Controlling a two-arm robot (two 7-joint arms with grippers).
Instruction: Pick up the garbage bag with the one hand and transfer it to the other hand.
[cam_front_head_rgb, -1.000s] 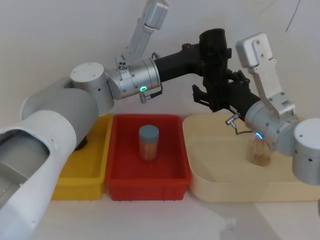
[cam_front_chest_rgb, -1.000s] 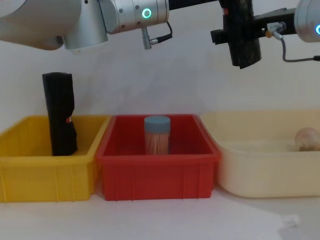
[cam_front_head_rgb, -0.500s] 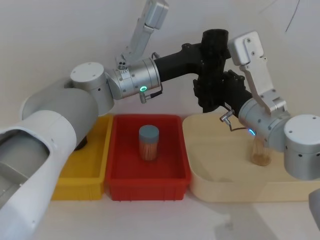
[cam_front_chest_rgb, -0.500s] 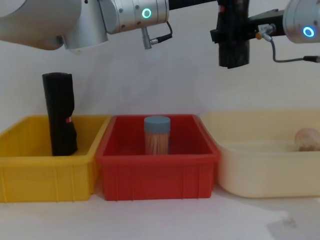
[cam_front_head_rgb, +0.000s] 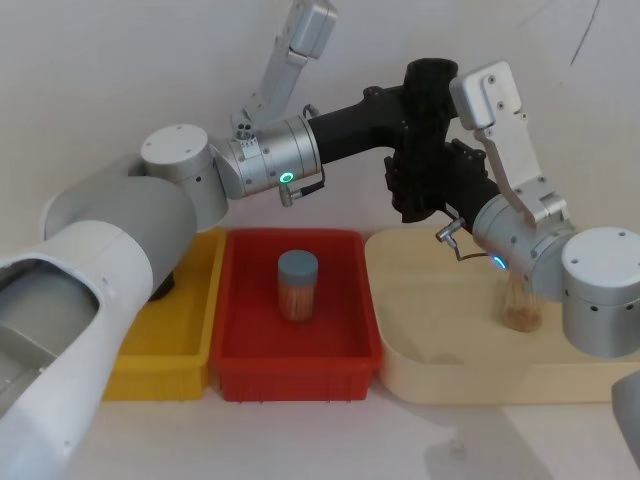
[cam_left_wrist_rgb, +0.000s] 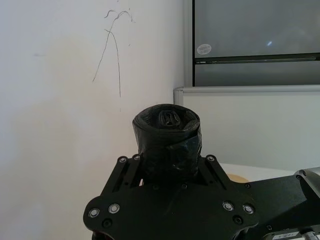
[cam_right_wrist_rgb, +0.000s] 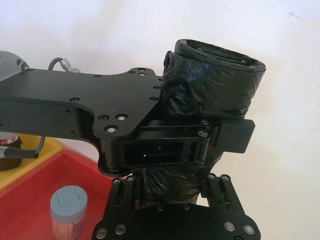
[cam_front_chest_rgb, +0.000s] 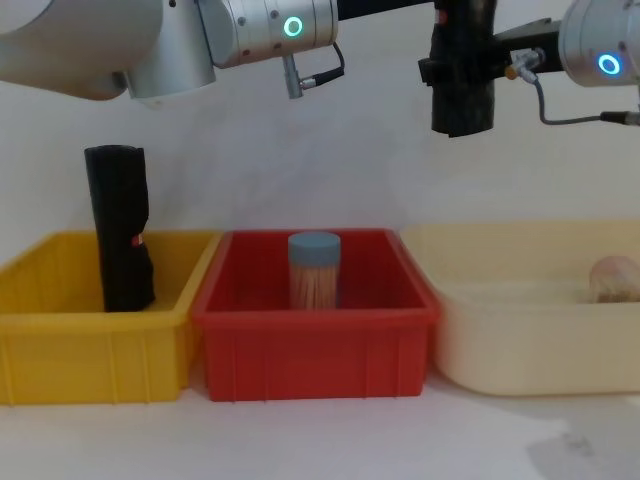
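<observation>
With the garbage bag (cam_front_head_rgb: 430, 110) upright in the air above the cream bin (cam_front_head_rgb: 296, 370), my left gripper (cam_front_head_rgb: 408, 110) clamped on its upper part and my right gripper (cam_front_head_rgb: 432, 190) closed lower down, I should confirm the right's hold before releasing the left.

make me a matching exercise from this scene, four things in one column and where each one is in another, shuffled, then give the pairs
Things:
1. garbage bag
2. second black roll
3. jar with the grey lid
4. right gripper

Places:
A. standing in the red bin
B. standing upright in the yellow bin
C. held in the air above the bins
D. around the lower part of the held roll, below the left gripper

Pairs: 1-C, 2-B, 3-A, 4-D
</observation>
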